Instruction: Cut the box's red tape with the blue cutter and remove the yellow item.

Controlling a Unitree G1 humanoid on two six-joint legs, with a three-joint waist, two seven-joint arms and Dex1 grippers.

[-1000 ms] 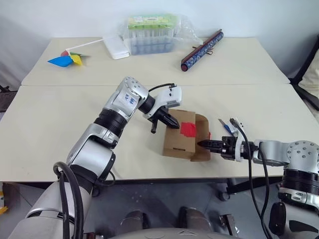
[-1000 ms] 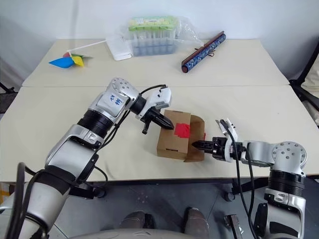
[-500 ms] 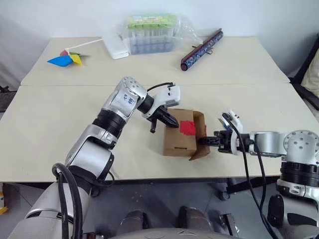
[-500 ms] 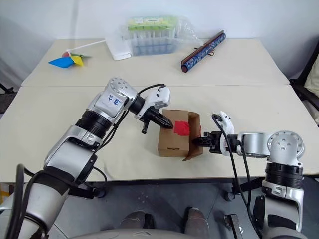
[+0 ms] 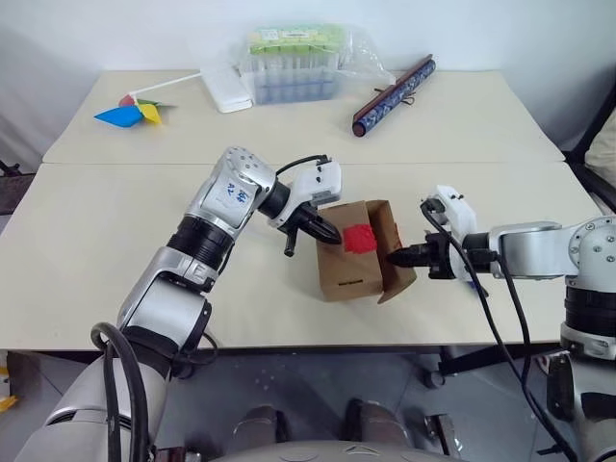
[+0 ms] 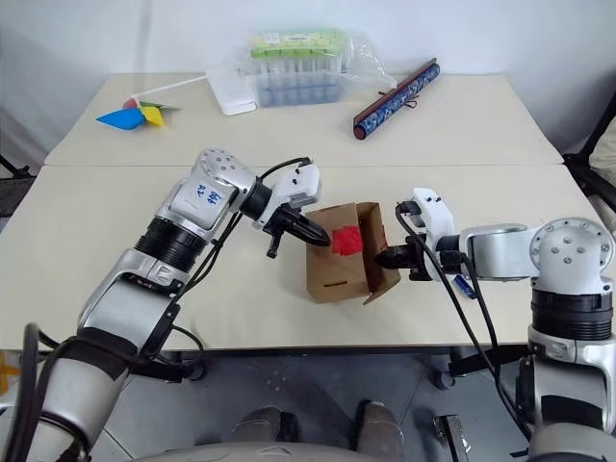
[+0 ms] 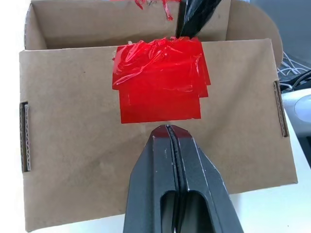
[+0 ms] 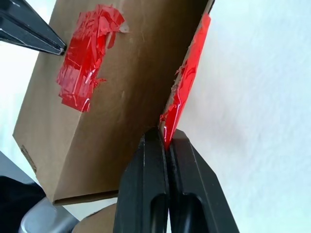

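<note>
Right end effector (image 5: 393, 258), its fingers pinched together on the edge of the right flap (image 5: 395, 252), holds that flap raised from the box (image 5: 358, 262), which sits near the front middle of the desk (image 5: 87, 250). Left end effector (image 5: 330, 231), clamped tight with nothing between its fingers, presses its tip on the other flap beside the red tape (image 5: 359, 237), already severed. Flap-opening is the step in hand; next, the opening probably needs widening so the yellow item inside, not visible, can be reached.

**Box hemmed in on two sides**

The box (image 5: 353, 262) is blocked on the left by the left gripper (image 5: 329, 230) and on the right by the right gripper (image 5: 397, 258), which is shut on the raised flap (image 5: 396, 252). Bare table (image 5: 87, 241) is left all around them, except for the blue cutter by the right arm.
</note>
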